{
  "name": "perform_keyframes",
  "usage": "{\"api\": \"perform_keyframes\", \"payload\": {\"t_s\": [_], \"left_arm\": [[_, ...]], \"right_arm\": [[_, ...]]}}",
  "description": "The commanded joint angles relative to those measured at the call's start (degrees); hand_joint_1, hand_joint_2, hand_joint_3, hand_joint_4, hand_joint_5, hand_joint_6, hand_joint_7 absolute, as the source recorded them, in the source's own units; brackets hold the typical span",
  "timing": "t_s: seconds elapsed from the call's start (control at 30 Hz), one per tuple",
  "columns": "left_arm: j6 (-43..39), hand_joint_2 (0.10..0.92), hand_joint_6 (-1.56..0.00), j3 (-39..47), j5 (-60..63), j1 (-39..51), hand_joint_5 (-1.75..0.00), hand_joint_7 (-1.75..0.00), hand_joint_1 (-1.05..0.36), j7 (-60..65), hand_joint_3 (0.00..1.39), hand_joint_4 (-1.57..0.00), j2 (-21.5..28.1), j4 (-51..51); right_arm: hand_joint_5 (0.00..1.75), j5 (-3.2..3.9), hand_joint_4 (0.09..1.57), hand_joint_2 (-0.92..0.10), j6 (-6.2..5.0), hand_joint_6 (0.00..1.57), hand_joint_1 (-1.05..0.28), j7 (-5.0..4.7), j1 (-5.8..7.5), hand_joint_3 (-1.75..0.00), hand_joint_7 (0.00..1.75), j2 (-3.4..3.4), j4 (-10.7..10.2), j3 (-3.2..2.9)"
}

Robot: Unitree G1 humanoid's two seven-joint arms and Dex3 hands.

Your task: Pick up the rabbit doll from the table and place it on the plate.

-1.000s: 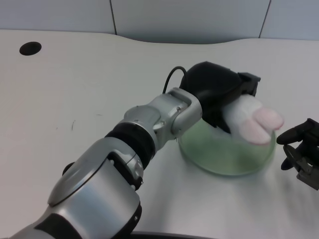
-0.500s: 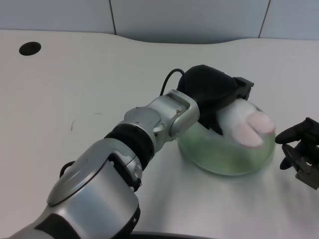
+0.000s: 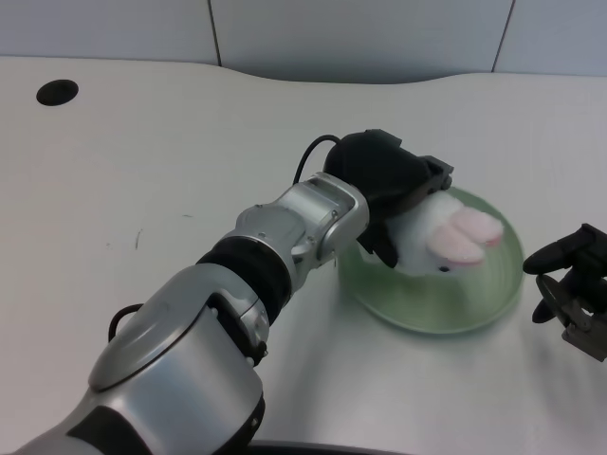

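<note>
View: head view, the single camera, looking down on the white worktop (image 3: 142, 171).
Left hand: the left hand (image 3: 389, 180) sits right of frame centre, at the upper-left edge of the plate, with its silver forearm running down to the lower left of the frame.
Fingers: the fingers (image 3: 379, 248) wrap the rabbit doll from above and from the left; they are clamped on its body, not spread.
Rabbit doll: the rabbit doll (image 3: 446, 232) lies inside the plate, in its upper-left part, pink ear pads pointing toward the right of the frame. It appears to touch the plate floor, though the contact line is hidden by the hand.
Plate: the plate (image 3: 474, 308) is pale green, translucent and shallow, at centre right of the frame; its right and lower portions are bare.
Right hand: the right hand (image 3: 574, 275) is at the right edge of the frame, apart from the plate rim.
Other marks: a dark round hole (image 3: 57, 92) in the worktop at the upper left of the frame.
Handling, judged: the doll is plush, so light, soft and compressible; it will not break and is unlikely to slip, but it deforms under grip and may cling to the fingers on release.
Hold point, judged: the rounded body gives the fullest purchase; the ears are floppy and a poor place to grip.
Task stage, judged: placement is nearly complete; release is not yet done.
</note>
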Motion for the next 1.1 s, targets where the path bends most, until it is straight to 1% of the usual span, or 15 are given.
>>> {"api": "perform_keyframes", "payload": {"t_s": [0.03,0.1,0.17,0.2,0.3,0.4,0.47,0.57,0.67,0.83,0.87,0.93,0.97,1.07,1.1], "left_arm": [[0.25,0.902,-0.06,-0.31,0.38,-1.22,-0.02,-0.01,-0.84,-1.12,0.01,0.00,0.23,0.17],[0.37,0.915,-0.02,-0.42,0.49,-1.30,0.00,0.00,-0.88,-1.30,0.01,0.00,0.28,0.20],[0.45,0.919,-0.01,-0.60,0.64,-1.33,0.00,0.00,-0.93,-1.27,0.02,0.00,0.41,0.20],[0.46,0.920,0.00,-0.66,0.65,-1.33,0.00,0.00,-0.94,-1.25,0.03,0.00,0.44,0.20],[0.22,0.921,0.00,-0.35,0.27,-1.24,0.00,0.00,-1.00,-0.58,0.04,0.00,0.80,0.13],[0.15,0.921,0.00,0.58,-0.53,-1.61,0.00,0.00,-1.03,-0.61,0.08,0.00,1.43,0.07],[-0.43,0.921,0.00,2.22,-1.96,-1.79,0.00,0.00,-1.03,-1.00,0.10,0.00,1.96,-0.10],[-1.57,0.921,0.00,4.69,-4.26,-1.91,0.00,0.00,-1.01,-2.12,0.11,0.00,2.72,-0.32],[-3.96,0.916,0.00,8.97,-8.29,-1.32,0.00,0.00,-1.02,-1.86,0.09,0.00,4.31,-0.93],[-10.46,0.921,-0.02,16.98,-16.71,1.17,0.00,-0.01,-0.99,-5.88,0.10,0.00,8.97,-2.71],[-11.89,0.921,-0.02,18.67,-18.59,1.98,0.00,-0.01,-0.99,-7.34,0.09,0.00,10.08,-3.25],[-13.73,0.920,-0.04,20.92,-21.13,3.21,0.00,-0.02,-0.98,-9.91,0.07,0.00,11.87,-4.20],[-14.24,0.920,-0.05,21.89,-22.27,3.76,0.00,-0.02,-0.98,-11.33,0.07,0.00,12.58,-4.65],[-14.97,0.911,-0.07,25.82,-27.27,5.77,-0.02,-0.03,-0.96,-17.10,0.04,-0.03,14.24,-6.27],[-15.93,0.912,-0.07,27.26,-28.99,7.14,-0.02,-0.03,-0.95,-18.50,0.04,-0.03,15.18,-7.41]], "right_arm": [[1.63,0.78,0.46,-0.92,-0.84,0.37,-0.26,0.00,0.34,-0.50,1.34,-0.48,0.45,-1.03],[1.63,0.73,0.46,-0.92,-0.30,0.37,-0.25,-0.19,0.41,-0.50,1.34,-0.47,0.18,-1.04],[1.62,0.62,0.46,-0.92,-0.05,0.37,-0.25,-0.38,0.52,-0.50,1.33,-0.44,-0.06,-1.02],[1.62,0.59,0.46,-0.92,-0.03,0.37,-0.25,-0.41,0.55,-0.50,1.33,-0.44,-0.10,-1.01],[1.62,0.71,0.46,-0.92,-0.54,0.37,-0.24,0.13,0.46,-0.51,1.32,-0.71,0.20,-0.98],[1.62,0.58,0.46,-0.92,0.19,0.37,-0.24,-0.21,0.46,-0.51,1.31,-0.68,-0.14,-1.00],[1.61,0.89,0.45,-0.92,0.50,0.37,-0.24,-0.05,0.31,-0.51,1.30,-0.65,0.06,-1.10],[1.61,0.92,0.46,-0.92,-0.04,0.37,-0.24,0.08,0.02,-0.51,1.29,-0.64,0.69,-1.14],[1.61,1.28,0.46,-0.92,0.43,0.37,-0.25,0.02,-0.10,-0.50,1.29,-0.46,0.73,-1.23],[1.62,0.93,0.44,-0.92,1.00,0.38,-0.25,-0.06,-0.55,-0.51,1.29,-0.97,0.80,-0.93],[1.62,0.60,0.44,-0.92,1.23,0.38,-0.25,-0.35,-0.68,-0.51,1.29,-1.07,0.78,-0.86],[1.62,0.36,0.43,-0.92,1.79,0.38,-0.25,-0.68,-1.01,-0.50,1.29,-1.12,0.81,-0.80],[1.61,0.24,0.44,-0.92,2.41,0.38,-0.25,-0.95,-1.14,-0.50,1.28,-1.13,0.57,-0.74],[1.62,0.52,0.44,-0.92,2.45,0.38,-0.23,-1.11,-1.56,-0.50,1.29,-0.79,0.81,-0.73],[1.62,1.01,0.44,-0.92,2.72,0.38,-0.23,-0.91,-1.70,-0.50,1.29,-0.64,0.75,-0.79]]}}
